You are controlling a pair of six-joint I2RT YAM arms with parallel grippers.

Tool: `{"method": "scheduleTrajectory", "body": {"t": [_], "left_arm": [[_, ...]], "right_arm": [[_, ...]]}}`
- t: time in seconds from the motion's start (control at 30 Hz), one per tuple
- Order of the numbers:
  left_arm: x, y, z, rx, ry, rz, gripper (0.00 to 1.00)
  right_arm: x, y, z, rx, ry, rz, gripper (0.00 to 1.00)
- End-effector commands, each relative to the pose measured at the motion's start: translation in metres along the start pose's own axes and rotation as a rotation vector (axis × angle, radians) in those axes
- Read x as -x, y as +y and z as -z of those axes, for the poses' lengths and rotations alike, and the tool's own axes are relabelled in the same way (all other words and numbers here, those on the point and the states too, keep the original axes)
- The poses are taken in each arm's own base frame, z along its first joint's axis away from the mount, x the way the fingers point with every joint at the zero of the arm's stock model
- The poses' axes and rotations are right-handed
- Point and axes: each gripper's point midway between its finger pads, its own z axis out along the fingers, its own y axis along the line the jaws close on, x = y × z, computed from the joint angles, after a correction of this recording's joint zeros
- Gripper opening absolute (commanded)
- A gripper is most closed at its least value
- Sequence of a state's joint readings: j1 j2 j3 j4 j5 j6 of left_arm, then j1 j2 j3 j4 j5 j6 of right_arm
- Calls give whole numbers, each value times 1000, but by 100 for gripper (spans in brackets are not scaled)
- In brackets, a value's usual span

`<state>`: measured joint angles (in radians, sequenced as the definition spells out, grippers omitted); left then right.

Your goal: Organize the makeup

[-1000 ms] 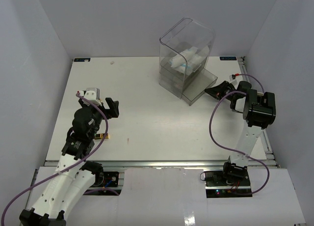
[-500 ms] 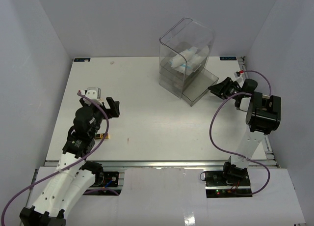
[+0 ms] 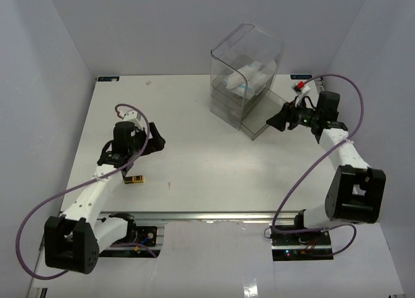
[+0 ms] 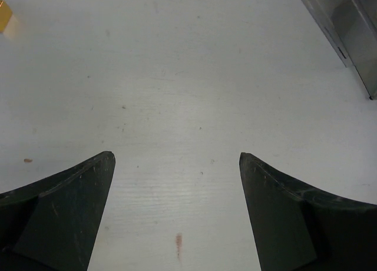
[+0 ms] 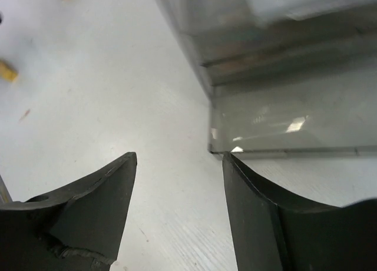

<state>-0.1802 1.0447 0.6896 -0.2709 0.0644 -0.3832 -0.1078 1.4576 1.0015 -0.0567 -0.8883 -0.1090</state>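
White-and-light-blue packets [image 3: 249, 78] of the makeup lie in the top of the tall clear drawer box [image 3: 228, 100]. A black-gold tube [image 3: 134, 179] lies on the white table, and its gold end [image 4: 3, 15] shows in the left wrist view. My left gripper [image 3: 157, 142] [image 4: 177, 159] hangs open over bare table, up and to the right of the tube, holding nothing. My right gripper [image 3: 273, 122] [image 5: 179, 156] is open and empty at the corner of the pulled-out bottom drawer [image 3: 266, 110] [image 5: 294, 124], its right finger [image 5: 259, 212] close to that corner.
The table [image 3: 194, 162] has raised edges, and grey walls close in on three sides. A small red mark [image 4: 178, 243] is on the tabletop between my left fingers. Purple cables loop beside both arms.
My right gripper has opened, and its arm has risen beside the pulled-out drawer. The left arm has come down and shifted slightly right.
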Motion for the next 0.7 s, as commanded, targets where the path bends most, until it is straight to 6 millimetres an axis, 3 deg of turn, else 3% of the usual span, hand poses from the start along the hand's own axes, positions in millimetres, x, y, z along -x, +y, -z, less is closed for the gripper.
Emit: {"method": "scheduleTrajectory", "body": {"t": [0.0,0.07,0.13,0.3,0.43,0.47,0.5,0.53,0.67], "left_arm": [[14,41,-7,145,43,332,98],[16,78,-11,284,53,485,98],[19,102,-16,370,70,586,98],[29,150,-31,541,46,692,98],[36,169,-54,607,65,714,98],[46,171,-60,612,55,716,98],[39,175,-65,625,77,724,98],[47,180,-68,648,63,721,98],[49,193,-89,691,96,724,97]], "right_arm": [[-4,67,-5,37,76,508,72],[-6,87,-2,55,17,589,88],[-8,96,0,92,-1,613,95],[-15,123,12,218,-15,695,98],[-16,130,18,227,-50,732,98],[-20,130,18,229,-45,728,98],[-20,130,18,227,-46,730,98],[-22,129,18,228,-42,728,98],[-27,130,20,250,-45,715,98]]}}
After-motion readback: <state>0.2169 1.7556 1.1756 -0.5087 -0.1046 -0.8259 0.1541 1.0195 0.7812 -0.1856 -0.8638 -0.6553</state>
